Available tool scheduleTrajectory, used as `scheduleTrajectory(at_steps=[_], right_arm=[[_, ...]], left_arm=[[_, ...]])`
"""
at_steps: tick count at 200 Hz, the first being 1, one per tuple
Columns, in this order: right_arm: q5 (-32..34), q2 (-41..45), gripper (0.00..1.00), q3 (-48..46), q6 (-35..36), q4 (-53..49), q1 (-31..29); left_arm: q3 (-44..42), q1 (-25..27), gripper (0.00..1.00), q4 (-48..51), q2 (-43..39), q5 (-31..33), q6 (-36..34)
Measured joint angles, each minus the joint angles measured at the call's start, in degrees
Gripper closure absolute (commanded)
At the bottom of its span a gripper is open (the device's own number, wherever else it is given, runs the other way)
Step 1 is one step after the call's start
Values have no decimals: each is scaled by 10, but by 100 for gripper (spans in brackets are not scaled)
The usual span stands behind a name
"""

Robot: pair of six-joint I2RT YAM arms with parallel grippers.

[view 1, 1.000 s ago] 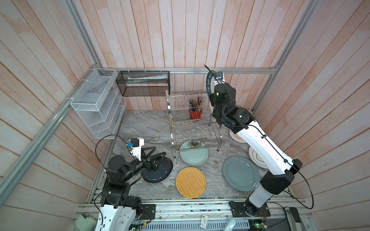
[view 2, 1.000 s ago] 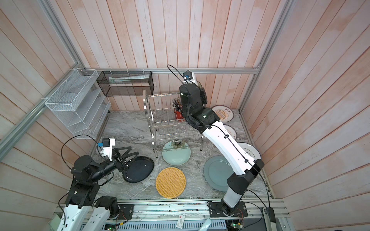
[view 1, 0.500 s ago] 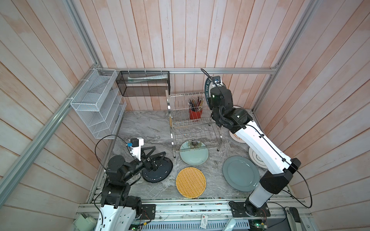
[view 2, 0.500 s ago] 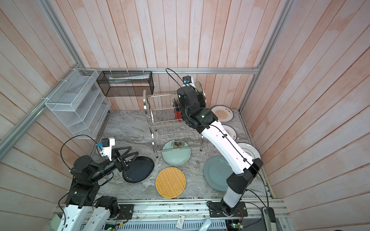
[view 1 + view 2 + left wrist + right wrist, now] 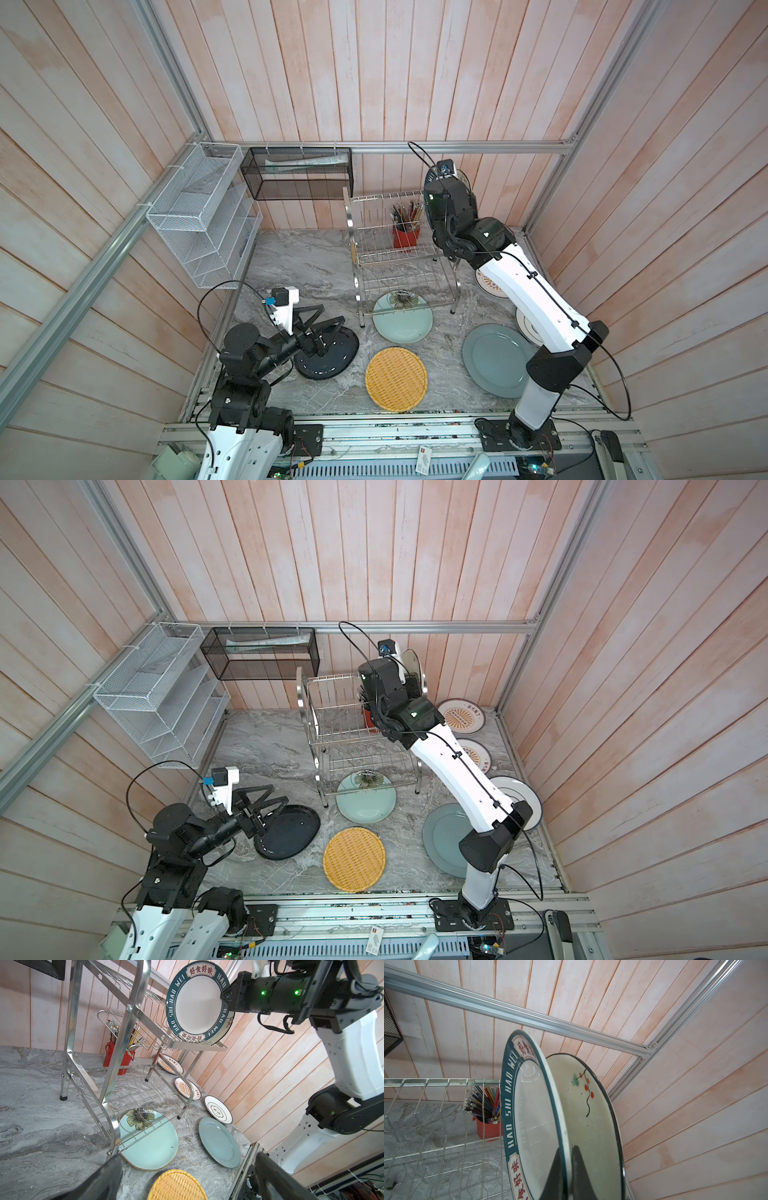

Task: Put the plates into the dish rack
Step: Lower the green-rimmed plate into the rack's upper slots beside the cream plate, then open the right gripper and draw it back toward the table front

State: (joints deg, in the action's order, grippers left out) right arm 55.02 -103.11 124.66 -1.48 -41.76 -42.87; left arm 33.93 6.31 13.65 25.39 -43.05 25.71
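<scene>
We see the right tool pressed together on the rim of a green-rimmed plate lettered around its border, holding it upright on edge at the right end of the dish rack. The plate's lower edge is down at the wires of the top tier; whether it bears on them we cannot tell. Just behind it stands a dark-rimmed plate with a berry sprig, also upright.

The left tool is spread wide and holds nothing. It hangs low over the black plate, which lies on the tabletop to the left of the rack.

The other plates lie flat: the mint flowered plate partly under the rack's lower tier, the yellow woven plate in front of it, the grey-blue plate to the right. Along the right wall lie two sunburst plates and a dark-emblem plate. A red cup of utensils sits behind the rack's top tier.
</scene>
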Motion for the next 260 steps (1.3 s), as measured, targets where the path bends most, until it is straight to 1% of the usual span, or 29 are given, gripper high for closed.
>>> scheduleTrajectory(at_steps=[18, 36, 69, 112, 135, 152, 189, 238, 260], right_arm=[[6, -19, 100, 35, -12, -28, -3], [11, -24, 100, 44, -22, -44, -7], [24, -23, 100, 44, -43, -63, -15], [31, -2, 100, 14, -60, -74, -26], [29, 6, 92, 2, -67, -70, -27], [24, 13, 89, -9, -68, -63, -27], [-7, 14, 72, -10, -61, -64, -25], [-34, 14, 61, 7, -45, -68, -13], [-41, 14, 54, 28, -38, -69, -12]], left_arm=[[0, 0, 0, 0, 0, 0, 0], [0, 0, 0, 0, 0, 0, 0], [0, 0, 0, 0, 0, 0, 0], [0, -2, 0, 0, 0, -2, 0], [0, -3, 0, 0, 0, -2, 0], [0, -3, 0, 0, -1, -2, 0], [0, -3, 0, 0, -1, -2, 0], [0, -3, 0, 0, -1, -1, 0], [0, -3, 0, 0, 1, 0, 0]])
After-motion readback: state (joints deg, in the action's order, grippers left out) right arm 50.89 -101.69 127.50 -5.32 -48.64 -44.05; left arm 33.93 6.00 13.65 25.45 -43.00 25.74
